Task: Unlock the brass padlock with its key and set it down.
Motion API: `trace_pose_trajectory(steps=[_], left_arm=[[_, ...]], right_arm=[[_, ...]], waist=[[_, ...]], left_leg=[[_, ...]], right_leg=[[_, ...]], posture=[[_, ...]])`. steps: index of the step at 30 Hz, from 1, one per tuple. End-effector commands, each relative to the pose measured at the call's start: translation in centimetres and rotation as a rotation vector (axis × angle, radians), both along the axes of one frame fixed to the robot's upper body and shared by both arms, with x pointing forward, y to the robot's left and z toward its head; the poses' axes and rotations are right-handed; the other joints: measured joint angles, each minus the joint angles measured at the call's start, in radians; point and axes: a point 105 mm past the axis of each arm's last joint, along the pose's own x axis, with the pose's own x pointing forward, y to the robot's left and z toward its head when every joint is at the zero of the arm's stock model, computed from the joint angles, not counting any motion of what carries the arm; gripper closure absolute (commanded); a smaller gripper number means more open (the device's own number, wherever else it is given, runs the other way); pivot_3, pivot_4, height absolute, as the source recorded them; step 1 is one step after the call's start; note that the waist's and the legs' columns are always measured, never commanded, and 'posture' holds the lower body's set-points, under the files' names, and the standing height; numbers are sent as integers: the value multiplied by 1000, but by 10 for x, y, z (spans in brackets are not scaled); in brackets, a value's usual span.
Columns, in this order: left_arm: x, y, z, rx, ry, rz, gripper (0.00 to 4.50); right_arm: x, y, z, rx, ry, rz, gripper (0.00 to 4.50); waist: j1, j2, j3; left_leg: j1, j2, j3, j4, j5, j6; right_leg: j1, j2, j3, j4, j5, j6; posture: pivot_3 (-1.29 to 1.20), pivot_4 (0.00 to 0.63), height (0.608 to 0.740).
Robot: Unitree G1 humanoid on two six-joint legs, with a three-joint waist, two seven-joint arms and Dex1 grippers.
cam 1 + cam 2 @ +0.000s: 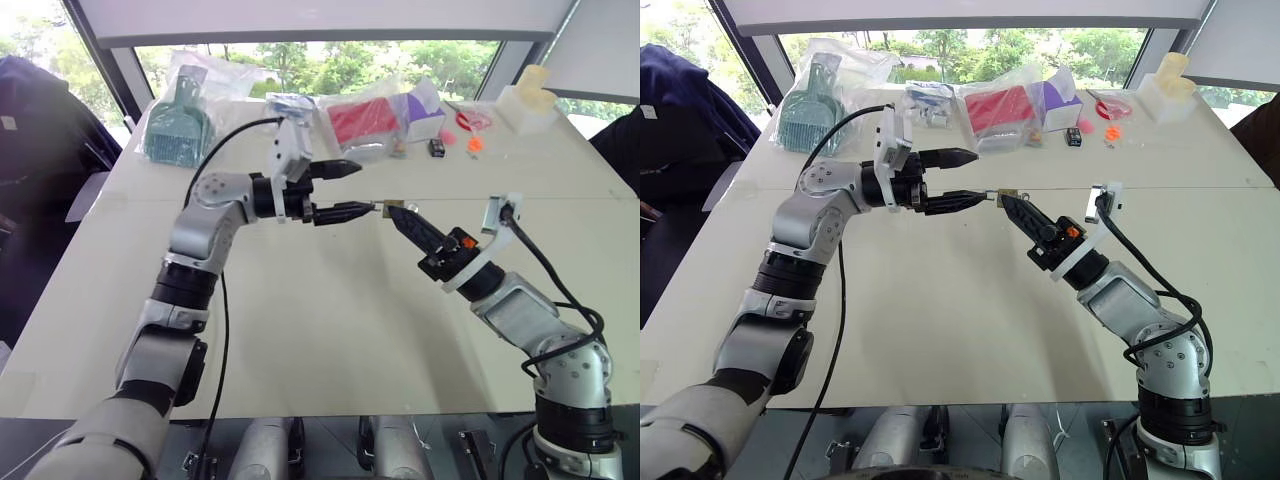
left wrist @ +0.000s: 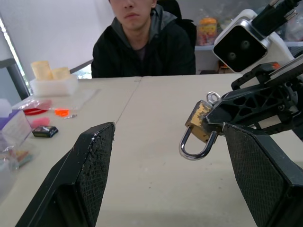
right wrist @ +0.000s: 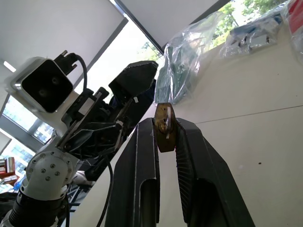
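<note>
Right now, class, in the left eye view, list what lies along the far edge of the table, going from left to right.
Teal scoop in a clear bag → red item in a clear bag → purple box → small black box → orange bits → white tub holding pale yellow blocks.

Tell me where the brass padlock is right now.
The brass padlock is held above the table's middle, clamped in the right end effector, with the open left end effector right beside it.
</note>
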Motion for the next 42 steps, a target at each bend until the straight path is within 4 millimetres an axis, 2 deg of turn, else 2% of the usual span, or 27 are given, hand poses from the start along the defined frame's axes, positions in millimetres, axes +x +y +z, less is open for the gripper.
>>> trace_pose_trajectory(steps=[1, 13, 38, 42], left_arm=[[4, -5, 14, -17, -72, 16, 717], [9, -10, -2, 28, -86, 4, 717], [25, -17, 2, -21, -140, 80, 717], [28, -12, -12, 20, -114, 107, 717]], right_arm=[[-8, 4, 15, 7, -65, 27, 4500], [-12, 7, 22, 25, -87, 38, 4500], [-22, 14, 13, 29, -53, 66, 4500], [-20, 12, 11, 44, -40, 48, 4500]], waist=[[1, 0, 0], [0, 0, 0], [0, 0, 0], [0, 0, 0]], left_leg=[[0, 0, 0, 0, 0, 0], [0, 0, 0, 0, 0, 0], [0, 0, 0, 0, 0, 1], [0, 0, 0, 0, 0, 1]], right_leg=[[0, 0, 0, 0, 0, 0], [0, 0, 0, 0, 0, 0], [0, -1, 0, 0, 0, 0], [0, -1, 0, 0, 0, 0]], posture=[[0, 150, 735], [0, 150, 735], [0, 150, 735], [0, 150, 735]])
